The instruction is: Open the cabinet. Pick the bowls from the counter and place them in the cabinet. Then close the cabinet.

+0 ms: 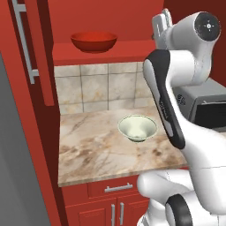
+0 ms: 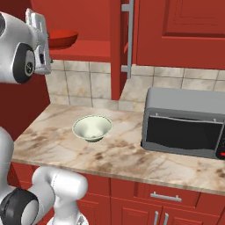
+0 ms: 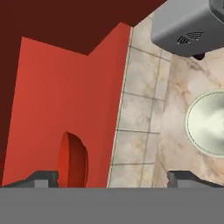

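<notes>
The cabinet (image 1: 106, 55) stands open, its left door (image 1: 31, 53) swung out toward me and its right door (image 2: 127, 39) seen edge-on. A glossy red bowl (image 1: 94, 41) rests upright on the cabinet's red inner shelf (image 3: 52, 100). A pale greenish-white bowl (image 1: 137, 128) sits upright on the marble counter (image 1: 88, 154), below the shelf. My gripper (image 3: 114, 179) hangs open and holds nothing, up at shelf height just right of the red bowl (image 3: 72, 159). The pale bowl (image 3: 208, 122) lies below it. The hand (image 2: 37, 24) partly covers the red bowl (image 2: 63, 38).
A grey microwave (image 2: 184, 123) stands on the counter's right part, close to the pale bowl (image 2: 92, 127). Beige tiled backsplash (image 1: 101, 86) runs behind. Low red base cabinets with a drawer (image 1: 117, 187) sit under the counter. A grey wall panel (image 1: 13, 176) borders the left.
</notes>
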Motion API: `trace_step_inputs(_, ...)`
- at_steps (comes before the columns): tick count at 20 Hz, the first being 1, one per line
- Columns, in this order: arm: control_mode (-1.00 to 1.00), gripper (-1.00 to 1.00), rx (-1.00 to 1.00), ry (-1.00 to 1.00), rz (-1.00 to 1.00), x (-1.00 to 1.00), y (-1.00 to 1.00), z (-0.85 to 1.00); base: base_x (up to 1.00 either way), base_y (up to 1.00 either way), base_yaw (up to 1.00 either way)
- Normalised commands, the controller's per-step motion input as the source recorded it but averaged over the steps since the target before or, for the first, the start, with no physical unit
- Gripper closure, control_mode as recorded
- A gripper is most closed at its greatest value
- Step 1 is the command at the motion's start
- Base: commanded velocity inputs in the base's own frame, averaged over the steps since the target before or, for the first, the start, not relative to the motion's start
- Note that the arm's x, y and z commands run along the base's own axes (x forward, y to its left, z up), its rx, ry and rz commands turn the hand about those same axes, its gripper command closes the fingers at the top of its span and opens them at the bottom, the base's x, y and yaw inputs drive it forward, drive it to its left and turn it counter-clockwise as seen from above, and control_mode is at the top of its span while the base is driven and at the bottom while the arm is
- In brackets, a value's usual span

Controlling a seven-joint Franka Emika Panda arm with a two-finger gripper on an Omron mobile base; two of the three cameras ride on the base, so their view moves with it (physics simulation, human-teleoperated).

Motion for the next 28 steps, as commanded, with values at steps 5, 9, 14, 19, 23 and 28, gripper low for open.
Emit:
trace_step_inputs(5,-1.0,-1.0,0.0,0.2,-0.11,-0.77,-0.25,-0.15,0.0,0.0,0.0)
trace_step_inputs(9,-1.0,-1.0,-0.07,0.21,-0.03,-0.51,-0.17,-0.49,0.0,0.0,0.0)
trace_step_inputs(14,-1.0,-1.0,-0.12,0.15,0.02,-0.33,-0.08,-0.5,0.0,0.0,0.0)
trace_step_inputs(19,-1.0,-1.0,-0.13,0.08,0.04,-0.38,-0.12,-0.57,0.0,0.0,0.0)
trace_step_inputs(23,-1.0,-1.0,-0.11,0.02,0.15,-0.2,-0.18,-0.71,0.0,0.0,0.0)
trace_step_inputs(28,-1.0,-1.0,-0.05,0.09,0.22,-0.1,-0.23,-0.61,0.0,0.0,0.0)
